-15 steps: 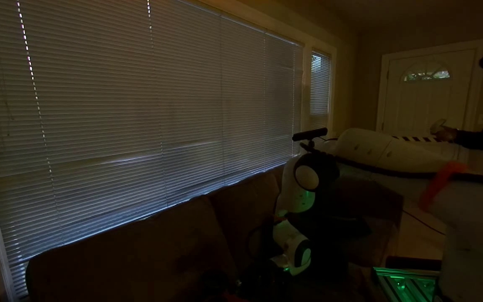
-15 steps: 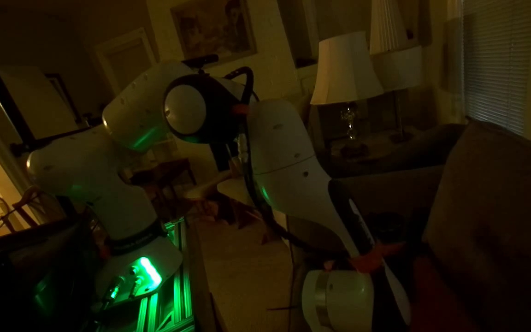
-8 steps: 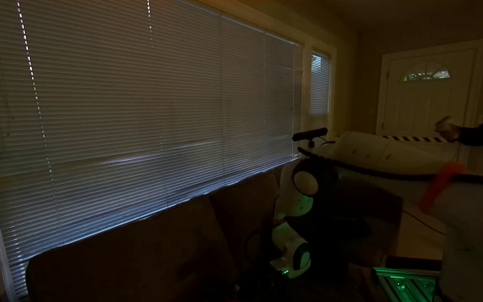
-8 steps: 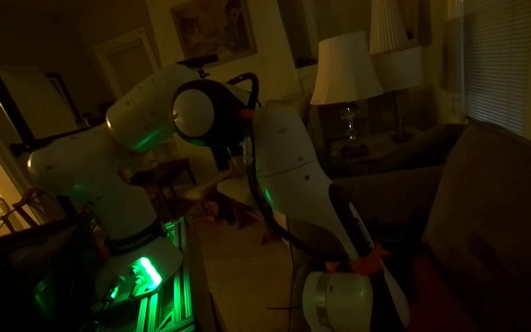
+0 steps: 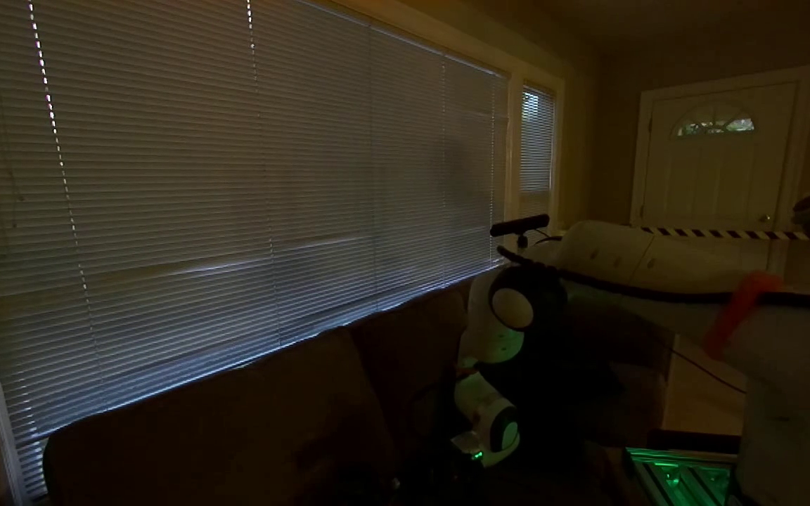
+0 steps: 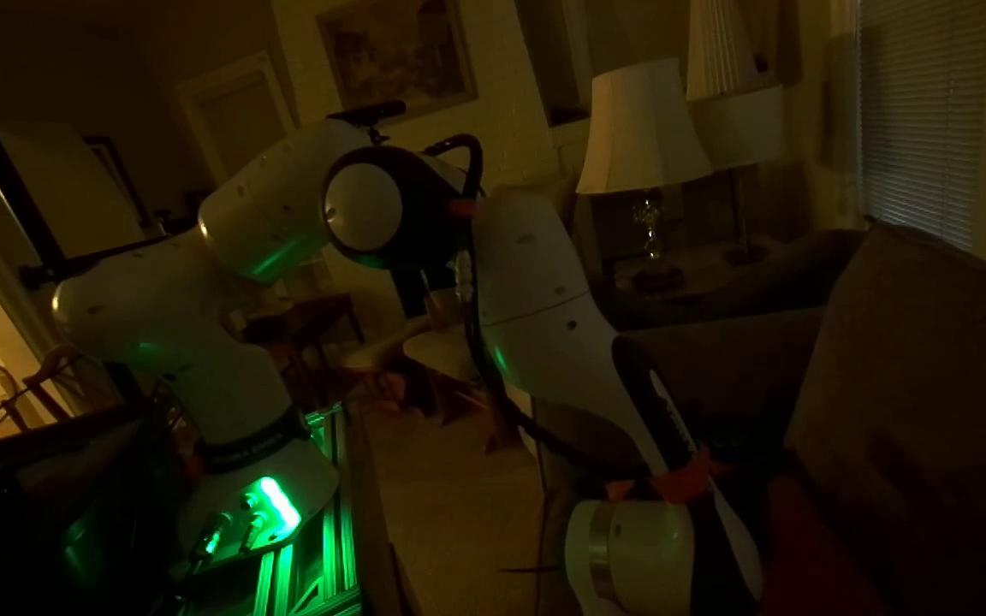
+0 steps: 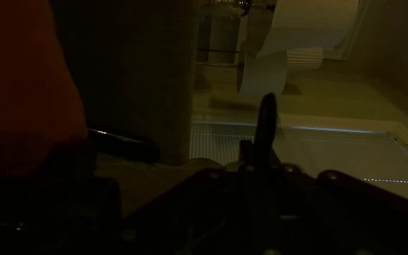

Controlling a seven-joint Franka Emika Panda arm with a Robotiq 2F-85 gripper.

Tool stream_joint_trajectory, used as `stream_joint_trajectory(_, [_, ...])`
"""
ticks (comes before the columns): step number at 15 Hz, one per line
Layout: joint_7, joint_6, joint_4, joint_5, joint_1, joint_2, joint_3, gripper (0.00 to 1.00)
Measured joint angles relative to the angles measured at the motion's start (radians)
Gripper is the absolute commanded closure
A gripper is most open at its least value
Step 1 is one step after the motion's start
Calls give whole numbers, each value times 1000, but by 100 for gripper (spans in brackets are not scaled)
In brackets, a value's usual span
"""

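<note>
Grey slatted blinds are shown in an exterior view. Lettering on the smooth white arm is illegible in an exterior view. Low in the wrist view, the gripper is drawn narrow; whether anything is held cannot be told. Left of it, a glossy black bar and rounded red shape are seen.

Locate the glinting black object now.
In the wrist view, the glinting black object shows left of centre, between the reddish surface and the fingers.
</note>
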Motion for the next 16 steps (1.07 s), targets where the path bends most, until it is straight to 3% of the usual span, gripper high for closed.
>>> stream_joint_trajectory(7, [-44, 5, -75, 110, 56, 4, 7, 99])
stream_joint_trajectory(16, [-79, -20, -131, 190, 29, 18, -43, 99])
